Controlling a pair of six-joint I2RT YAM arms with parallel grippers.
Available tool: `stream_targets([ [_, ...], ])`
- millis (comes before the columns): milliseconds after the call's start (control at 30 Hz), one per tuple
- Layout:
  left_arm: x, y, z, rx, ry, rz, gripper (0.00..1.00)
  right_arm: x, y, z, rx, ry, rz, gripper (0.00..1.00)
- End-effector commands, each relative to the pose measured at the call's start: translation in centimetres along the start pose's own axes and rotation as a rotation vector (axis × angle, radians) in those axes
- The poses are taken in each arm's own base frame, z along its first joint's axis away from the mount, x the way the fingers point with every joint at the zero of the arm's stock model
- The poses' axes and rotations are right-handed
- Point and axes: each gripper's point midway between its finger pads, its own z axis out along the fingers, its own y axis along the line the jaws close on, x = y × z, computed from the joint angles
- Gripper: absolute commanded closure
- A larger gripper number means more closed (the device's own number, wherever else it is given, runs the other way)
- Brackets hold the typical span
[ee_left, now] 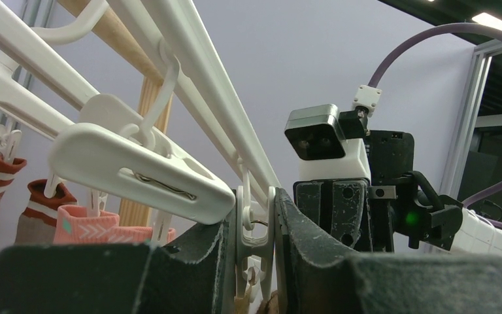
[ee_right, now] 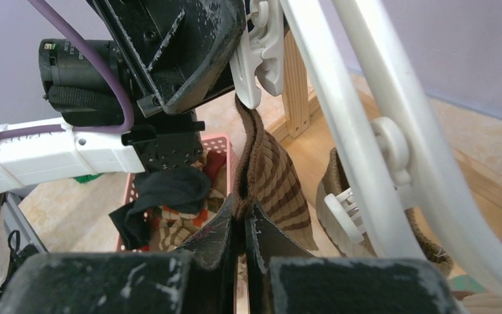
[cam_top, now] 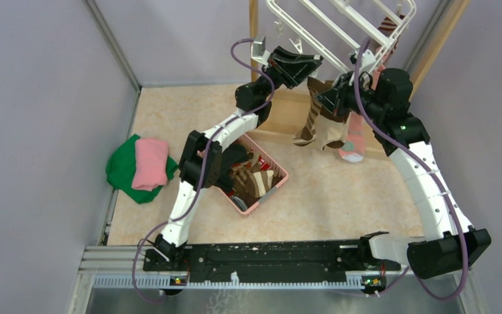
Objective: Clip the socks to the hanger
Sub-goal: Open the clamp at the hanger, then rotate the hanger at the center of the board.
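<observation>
Brown striped sock (ee_right: 265, 176): held upright by its cuff, top edge touching the lower tip of a white clip (ee_right: 261, 46) under the hanger (cam_top: 340, 23). From the right wrist view we could not tell whether the cuff sat inside the clip's mouth or only against it.

Right gripper (ee_right: 243, 226): fingers together, clamped on the sock just below the cuff. Left gripper (ee_left: 256, 222): partly closed, squeezing the clip's handles between its fingers.

Risks we noted:
- If the left gripper let go of the handles before the cuff was well inside, the clip would probably bite on a thin lip of fabric or on nothing. The sock would then drop once the right gripper opened.
- The handles looked smooth and narrow. A slip of the left fingers would let the clip snap shut early.
- The clip dangled from a hook on the rail, so pushing the sock upward could swing it aside rather than seat the cuff.
- The rack itself looked free to tilt, and both arms were pressing in close beneath it.

A pink sock (cam_top: 353, 145) hung just beside the right arm, so we judged that a wide withdrawal might snag it. More socks lay in the pink basket (cam_top: 281, 176) on the floor, well apart from the work.
</observation>
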Motion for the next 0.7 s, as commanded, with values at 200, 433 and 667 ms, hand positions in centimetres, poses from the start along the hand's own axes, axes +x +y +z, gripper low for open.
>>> stream_targets([
  [200,-3.2,-4.6,1.6,0.129,-0.06,0.061,0.93,-4.0,1.2,0.0,-0.019,-0.111,0.018,1.0],
  [433,-3.2,-4.6,1.6,0.135,-0.062,0.056,0.93,-4.2,1.2,0.2,-0.023,-0.121,0.043,1.0],
  [667,-3.3,-4.7,1.7,0.139,-0.064,0.057,0.93,-3.1,1.2,0.8,-0.043,-0.096,0.075,1.0],
])
